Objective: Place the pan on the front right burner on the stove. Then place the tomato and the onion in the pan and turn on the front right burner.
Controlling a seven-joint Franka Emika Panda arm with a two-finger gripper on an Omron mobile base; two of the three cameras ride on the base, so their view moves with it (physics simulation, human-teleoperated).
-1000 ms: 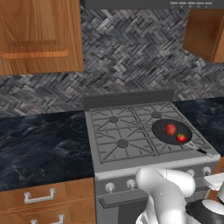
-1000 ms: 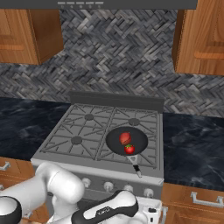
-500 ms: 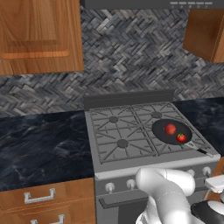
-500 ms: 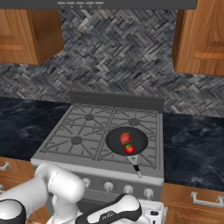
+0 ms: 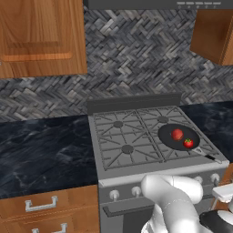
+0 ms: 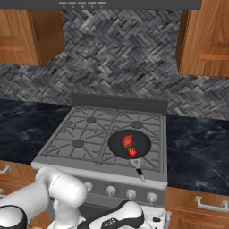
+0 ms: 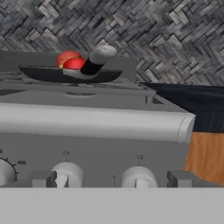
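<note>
The dark pan [image 5: 178, 136] [image 6: 129, 143] sits over the front right burner of the grey stove [image 5: 136, 173] [image 6: 67, 154], hiding the burner cap. Its handle [image 6: 138, 169] points toward the front edge. Inside lie the dull red onion [image 5: 176, 134] [image 6: 128, 141] and the green-topped tomato [image 5: 188, 143] [image 6: 132, 152]. In the hand view my gripper [image 7: 111, 179] is open, low before the stove's front panel. Two white knobs [image 7: 68, 175] [image 7: 138, 177] stand between its fingertips [image 7: 43, 178]. Above them are the pan [image 7: 48, 74], the tomato [image 7: 74, 64] and the onion [image 7: 65, 56].
Dark marble counters [image 5: 41, 150] [image 6: 197, 143] flank the stove. Wooden drawers with metal handles [image 5: 41, 204] [image 6: 208, 205] lie below them, and wooden wall cabinets [image 5: 41, 36] [image 6: 208, 40] hang above. A row of white knobs [image 6: 130, 193] lines the stove front.
My hand has sunk slightly lower in front of the stove. The pan, tomato and onion have not moved.
</note>
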